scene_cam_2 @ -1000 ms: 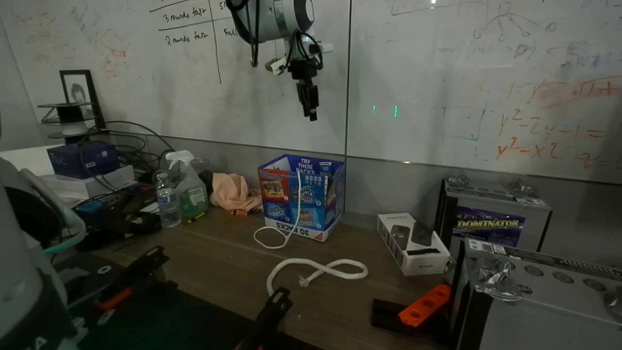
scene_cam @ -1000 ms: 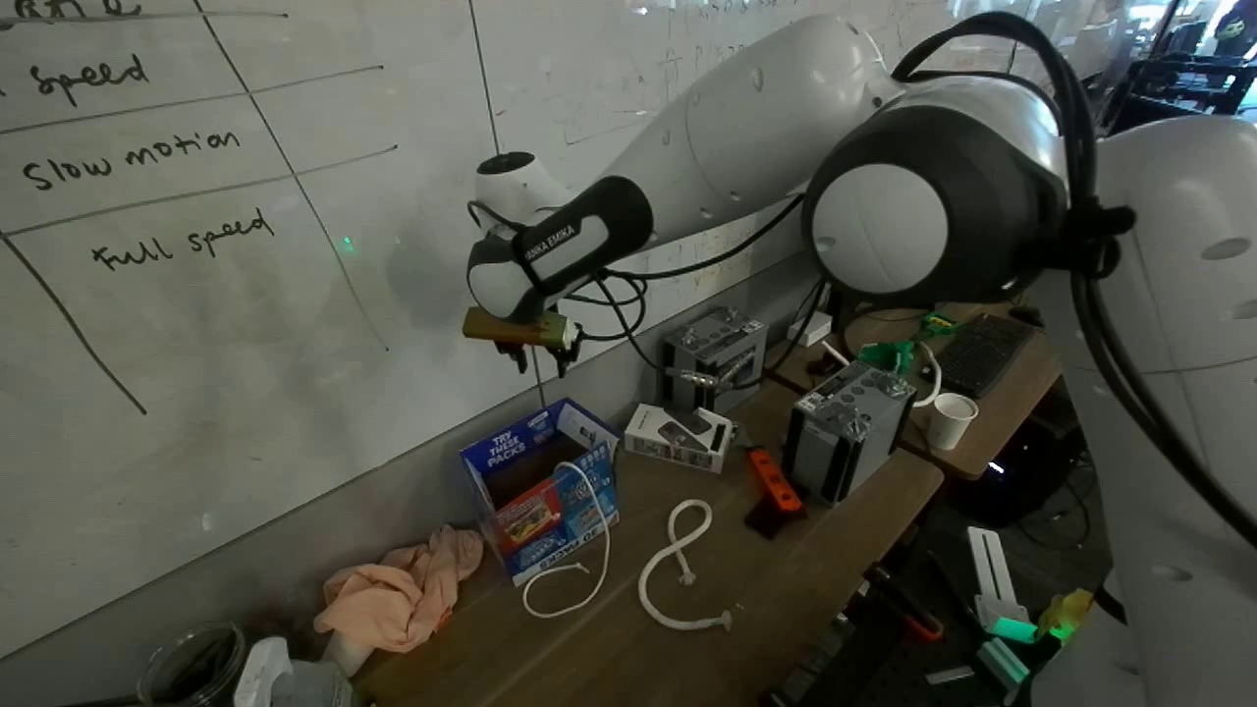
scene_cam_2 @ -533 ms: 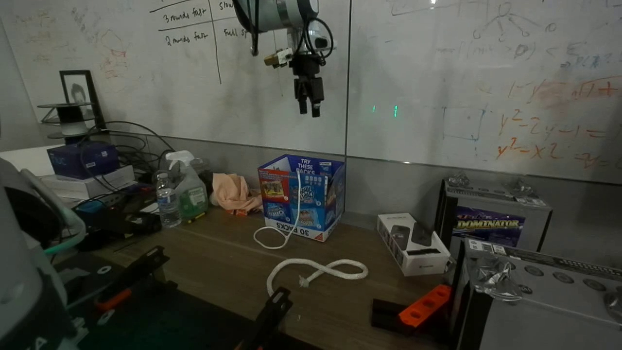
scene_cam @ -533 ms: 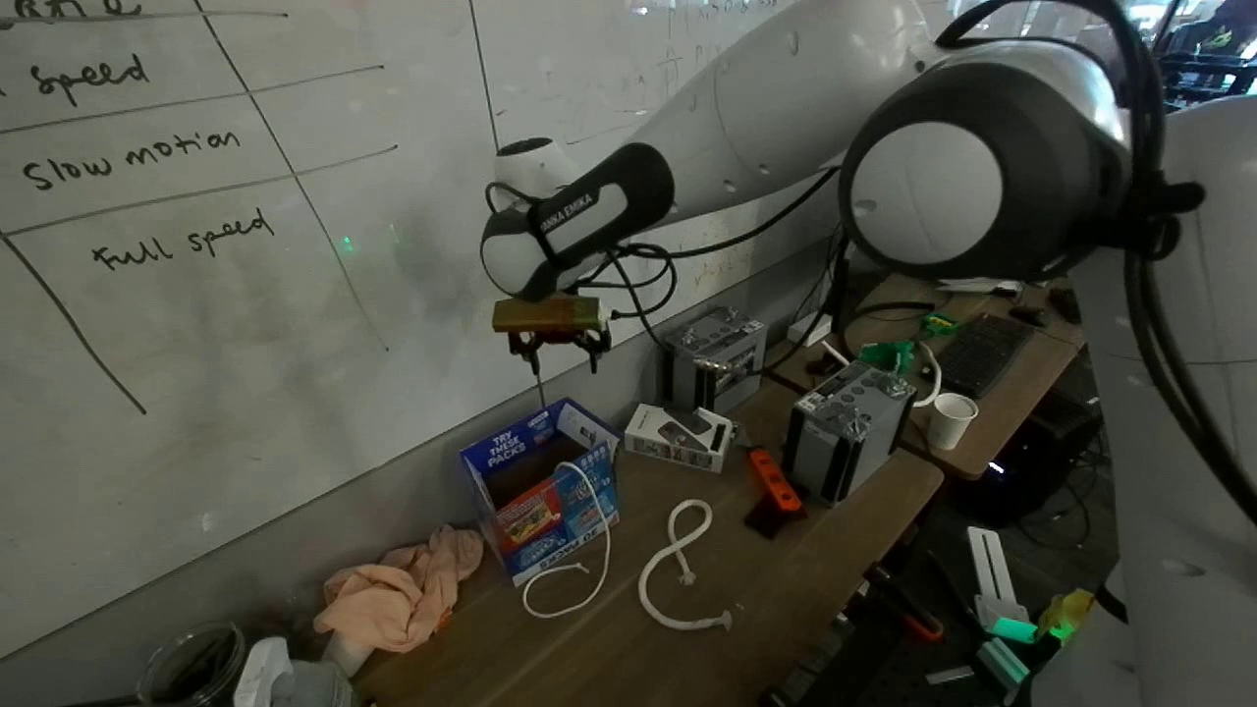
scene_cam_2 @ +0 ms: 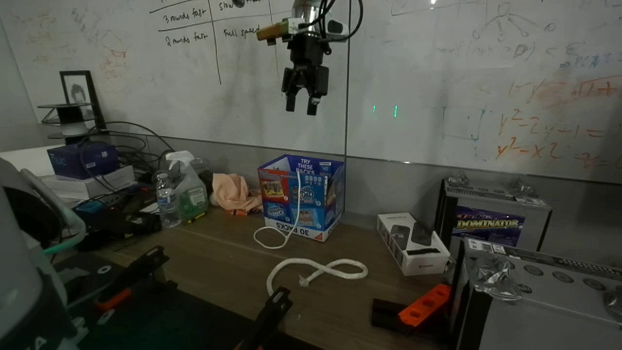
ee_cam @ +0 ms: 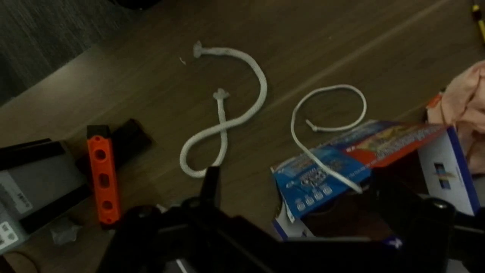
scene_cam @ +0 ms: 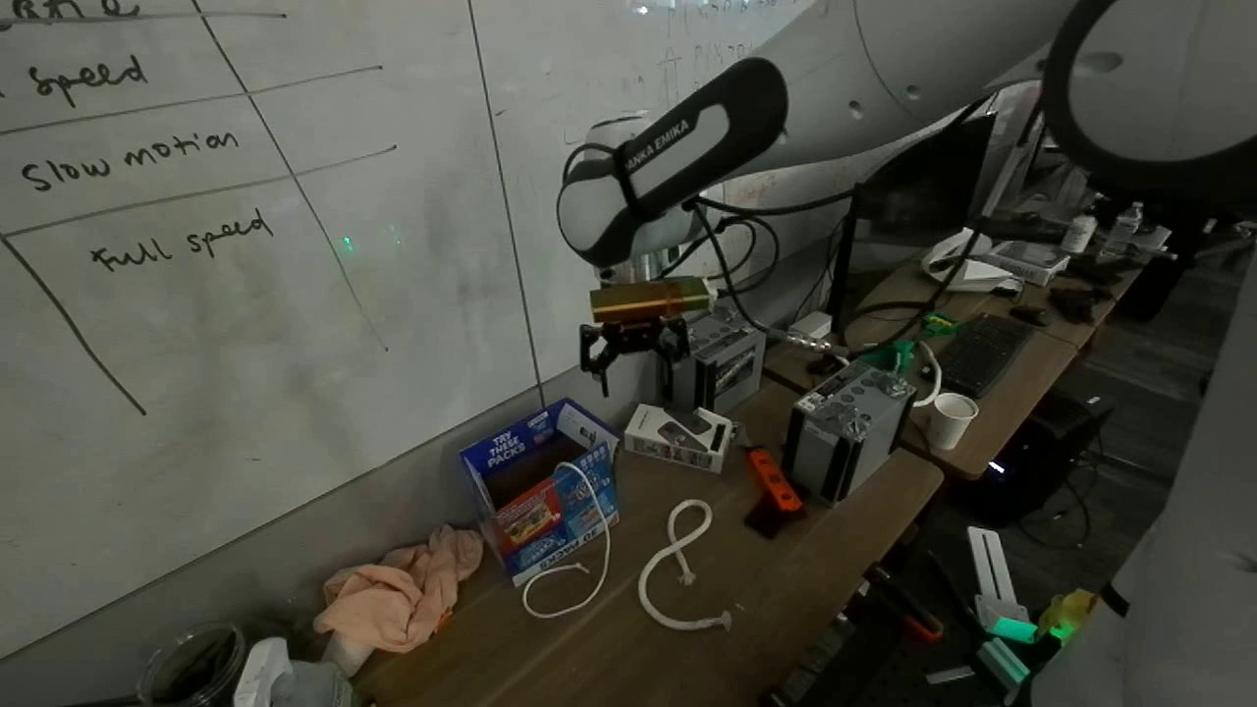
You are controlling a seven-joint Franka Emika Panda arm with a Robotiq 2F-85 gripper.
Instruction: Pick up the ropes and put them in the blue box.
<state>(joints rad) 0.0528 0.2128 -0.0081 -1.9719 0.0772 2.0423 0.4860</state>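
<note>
My gripper (scene_cam: 636, 381) hangs in the air well above the table, its jaws spread with nothing between them; an exterior view also shows the gripper (scene_cam_2: 301, 107) over the blue box (scene_cam_2: 279, 204). A thicker white rope (scene_cam: 648, 579) lies on the wood in a crossed loop, apart from the box. The thinner white rope (scene_cam_2: 298, 199) drapes over the box's front wall, its upper end at the opening and its lower end curled on the table. In the wrist view the thick rope (ee_cam: 261, 83), thin rope (ee_cam: 294, 121) and blue box (ee_cam: 295, 185) all show; black fingers (ee_cam: 210, 185) cover part of the box.
An orange bar (scene_cam: 771, 476) on a black piece, a white carton (scene_cam: 678, 454) and two grey devices (scene_cam: 830, 442) stand to one side. A peach cloth (scene_cam: 398, 599) lies by the box's other side. Behind is a whiteboard (scene_cam: 295, 412); a clamp (scene_cam_2: 272, 316) grips the table edge.
My gripper has moved away from the whiteboard side, rightward in an exterior view, and its jaws have spread wider. Both ropes and the box stay where they were.
</note>
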